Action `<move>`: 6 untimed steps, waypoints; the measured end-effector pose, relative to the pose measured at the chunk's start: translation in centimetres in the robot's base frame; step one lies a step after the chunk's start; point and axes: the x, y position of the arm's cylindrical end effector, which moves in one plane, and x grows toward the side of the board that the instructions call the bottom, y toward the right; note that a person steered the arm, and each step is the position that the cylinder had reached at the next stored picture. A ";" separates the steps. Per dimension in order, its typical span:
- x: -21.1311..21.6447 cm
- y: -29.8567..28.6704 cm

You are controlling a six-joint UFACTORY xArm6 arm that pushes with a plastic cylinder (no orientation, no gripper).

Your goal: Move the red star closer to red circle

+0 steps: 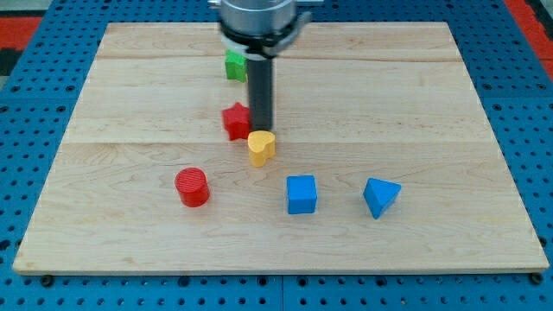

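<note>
Pale wooden board (130,78) on a blue pegboard carries the blocks. I have no claw to open or close, only a rod; my tip (262,130) sits touching the red star (235,120) on the view's right, with the yellow heart (261,147) just below it. The red circle (192,187) lies toward the view's lower left, well apart. Best, I judge, to press from the star's upper right, pushing diagonally and keeping off the heart. A green block (234,65) lies above.

Bright, even light; soft shadows.
</note>
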 end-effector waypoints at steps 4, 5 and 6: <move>-5.8 -13.5; -6.4 -15.9; -2.8 -16.2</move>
